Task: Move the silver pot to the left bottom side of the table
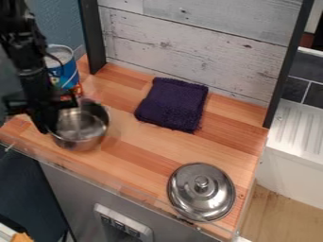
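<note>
Wooden tabletop point(139, 142) with folded purple cloth point(172, 105), silver lid point(201, 191) near

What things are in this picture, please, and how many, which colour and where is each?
silver pot: one, silver, table's left part, at the tool
lid: one, silver, table's near right
folded cloth: one, dark purple, by the boards
can: one, mostly blue, behind the pot
table: one, wood-brown, centre
boards: several, whitish, behind the table
posts: two, black, flanking the boards
ribbed surface: one, white, right
arm: one, black, upper left
tool: one, black, at the pot's left side
</note>
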Available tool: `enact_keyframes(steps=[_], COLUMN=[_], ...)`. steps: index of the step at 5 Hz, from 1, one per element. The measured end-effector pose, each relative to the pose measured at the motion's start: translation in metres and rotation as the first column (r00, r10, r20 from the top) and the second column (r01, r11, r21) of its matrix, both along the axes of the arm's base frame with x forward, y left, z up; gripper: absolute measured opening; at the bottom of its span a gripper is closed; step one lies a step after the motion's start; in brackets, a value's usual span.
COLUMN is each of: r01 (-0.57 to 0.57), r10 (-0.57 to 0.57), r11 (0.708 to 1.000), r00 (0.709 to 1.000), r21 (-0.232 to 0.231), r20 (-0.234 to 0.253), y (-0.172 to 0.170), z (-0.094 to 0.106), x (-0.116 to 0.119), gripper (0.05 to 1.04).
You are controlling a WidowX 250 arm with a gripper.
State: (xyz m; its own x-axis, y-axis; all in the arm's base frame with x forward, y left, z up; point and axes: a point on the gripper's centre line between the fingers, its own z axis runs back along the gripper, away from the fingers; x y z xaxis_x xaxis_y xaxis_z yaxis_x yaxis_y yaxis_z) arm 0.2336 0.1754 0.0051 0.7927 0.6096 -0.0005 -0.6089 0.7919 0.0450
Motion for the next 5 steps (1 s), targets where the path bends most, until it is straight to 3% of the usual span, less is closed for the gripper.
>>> enact_keyframes(steps=[1, 2, 3, 4, 5], r01=[0.021, 0.076, 0.126, 0.216, 0.381], r10=[-0.021, -0.076, -0.125, -0.216, -0.382], r11=[1.000, 0.997, 0.991, 0.976, 0.924], r00=[1.000, 0.997, 0.992, 0.976, 0.923], r21=[0.005, 0.012, 0.044, 0.002, 0.039], r20=[0.003, -0.026, -0.010, -0.001, 0.042], y=[-0.002, 0.003, 0.021, 0.024, 0.022], z=[-0.005, -0.011, 0.001, 0.009, 0.044], x=[0.001, 0.000, 0.007, 0.002, 0.003], gripper=[0.096, 0.262, 0.541, 0.845, 1.019])
